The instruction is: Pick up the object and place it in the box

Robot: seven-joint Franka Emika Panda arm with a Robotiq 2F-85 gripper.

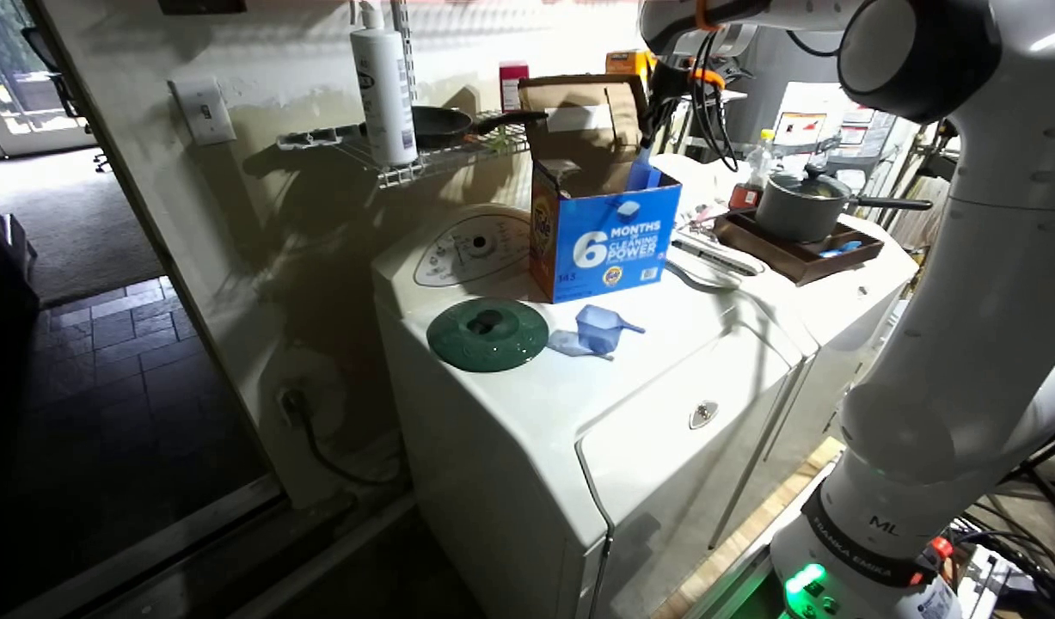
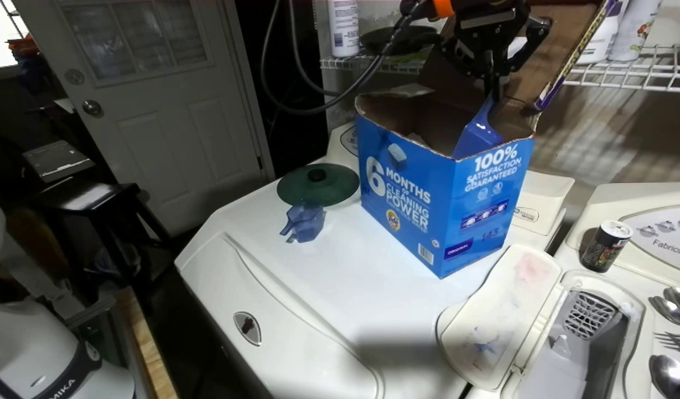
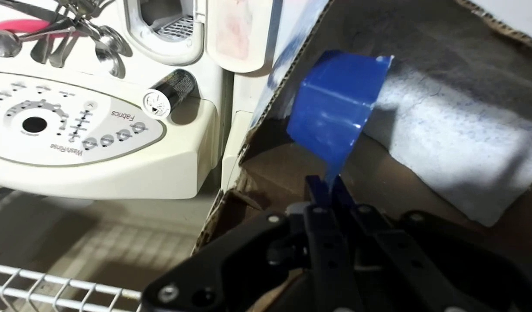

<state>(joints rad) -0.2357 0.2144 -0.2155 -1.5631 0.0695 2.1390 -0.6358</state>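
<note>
The scoop [image 2: 478, 136] hangs partly inside the box [image 2: 409, 194], at its right in both exterior views, pinched in the end effector [image 2: 492, 93]. The step looks like placing; next it should be lowered a little, then let go.

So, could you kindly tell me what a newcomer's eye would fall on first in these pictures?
Probably the bright blue box with its big white 6, standing open on the white appliance. The gripper holds a blue scoop partly inside that box. The dark green lid lies nearby, with a paler scoop beside it.
</note>
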